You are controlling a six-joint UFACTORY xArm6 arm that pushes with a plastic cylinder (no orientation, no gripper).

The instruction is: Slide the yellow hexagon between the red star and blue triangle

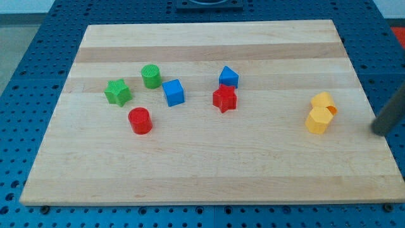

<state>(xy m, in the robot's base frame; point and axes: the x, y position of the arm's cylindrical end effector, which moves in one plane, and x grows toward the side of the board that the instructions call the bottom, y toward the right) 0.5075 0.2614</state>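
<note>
my tip (380,131): no pincer here, just a plain dark rod holding nothing, its end at the board's right edge, near the yellow blocks but not touching them
rod pose: slanted in from the view's right, leaning up and right
yellow hexagon (318,120): right side of the wooden board (209,177), touching a second yellow block (323,101) just above it
red star (224,99): mid-board, right below the blue triangle (228,76), almost touching
others: blue cube (173,92), green cylinder (151,76), green star (118,92), red cylinder (140,120) sat on the left

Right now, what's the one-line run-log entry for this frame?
phase: approach | my tip: right of yellow hexagon block, apart | red star block touching blue triangle block | hexagon not yet between
</note>
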